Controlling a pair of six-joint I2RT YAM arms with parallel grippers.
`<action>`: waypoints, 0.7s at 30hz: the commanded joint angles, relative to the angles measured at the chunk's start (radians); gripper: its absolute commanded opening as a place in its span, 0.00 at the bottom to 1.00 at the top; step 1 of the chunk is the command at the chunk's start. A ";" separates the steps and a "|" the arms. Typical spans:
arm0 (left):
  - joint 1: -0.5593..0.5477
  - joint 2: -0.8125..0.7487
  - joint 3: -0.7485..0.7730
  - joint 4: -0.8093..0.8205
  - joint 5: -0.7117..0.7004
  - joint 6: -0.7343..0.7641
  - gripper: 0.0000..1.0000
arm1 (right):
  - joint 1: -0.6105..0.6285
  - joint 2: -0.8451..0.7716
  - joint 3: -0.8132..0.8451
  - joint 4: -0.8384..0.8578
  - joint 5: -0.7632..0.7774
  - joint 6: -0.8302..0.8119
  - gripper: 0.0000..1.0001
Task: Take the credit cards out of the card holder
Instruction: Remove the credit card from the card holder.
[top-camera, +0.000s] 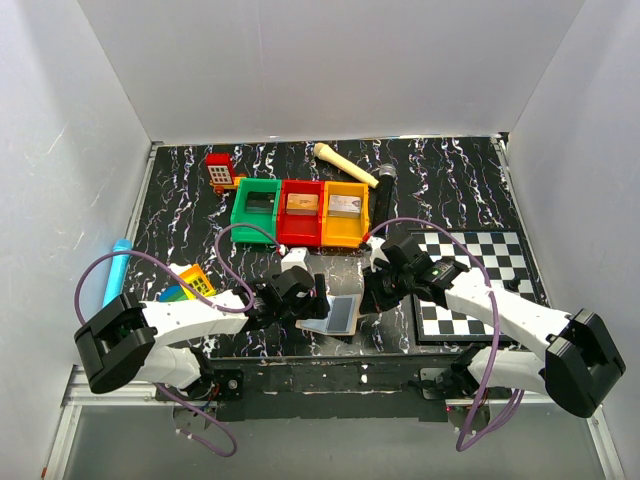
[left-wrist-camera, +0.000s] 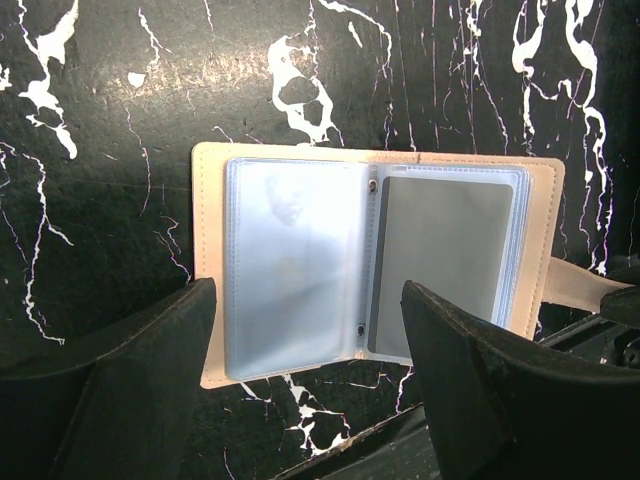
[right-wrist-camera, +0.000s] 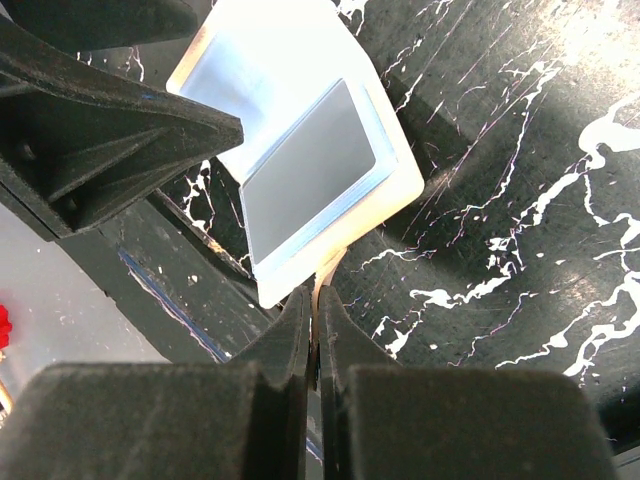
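At lower centre of the top view, on the black white-veined tabletop: a cream-tan bifold card holder with pale blue sleeves, spread open and face up. In the left wrist view, long axis left to right, spine top to bottom at centre, cream closure strap poking out at the right edge. In the right-hand sleeve, a thin flat grey-looking credit card, long axis top to bottom. Left pincer released, fingers wide apart, overlapping the holder's lower corners in that view. Right pincer clenched on the strap. Higher in the top view, side by side: green plastic bin, red plastic bin, yellow plastic bin. To the right, black-and-white checkered board, partly under the right arm.
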 joint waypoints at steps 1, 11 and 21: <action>-0.006 -0.002 0.004 -0.013 -0.016 -0.011 0.75 | -0.002 -0.012 -0.004 0.028 -0.005 -0.002 0.01; -0.006 0.065 0.044 -0.005 0.014 0.012 0.74 | -0.003 -0.012 -0.005 0.026 -0.002 0.001 0.01; -0.007 0.015 0.023 0.015 0.002 0.007 0.73 | -0.002 -0.010 -0.007 0.031 -0.008 0.002 0.01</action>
